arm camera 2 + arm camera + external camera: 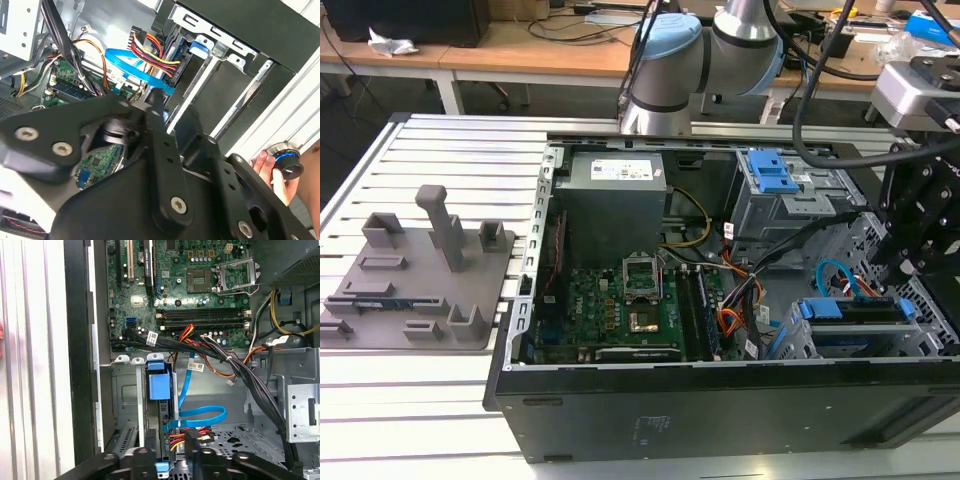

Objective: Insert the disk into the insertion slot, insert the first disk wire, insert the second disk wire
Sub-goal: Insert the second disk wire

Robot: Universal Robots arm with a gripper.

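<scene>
My jaws are partly open; my gripper [172, 460] hangs just above the disk [850, 310]. Blue-framed, it sits on edge inside the insertion slot [865, 340], long axis along the case [720, 410] front wall.

Wooden desks [520, 45] behind a white slatted table [450, 150], cables strewn on top.

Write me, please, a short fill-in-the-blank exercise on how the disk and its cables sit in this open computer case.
1. The disk sits in a frame coloured ____.
2. The flat looped cable reaching the disk is coloured ____.
3. The disk rests inside the insertion ____.
4. In the second wrist view, a person's hand rests on a round ____.

Missing words: blue; blue; slot; knob
</scene>
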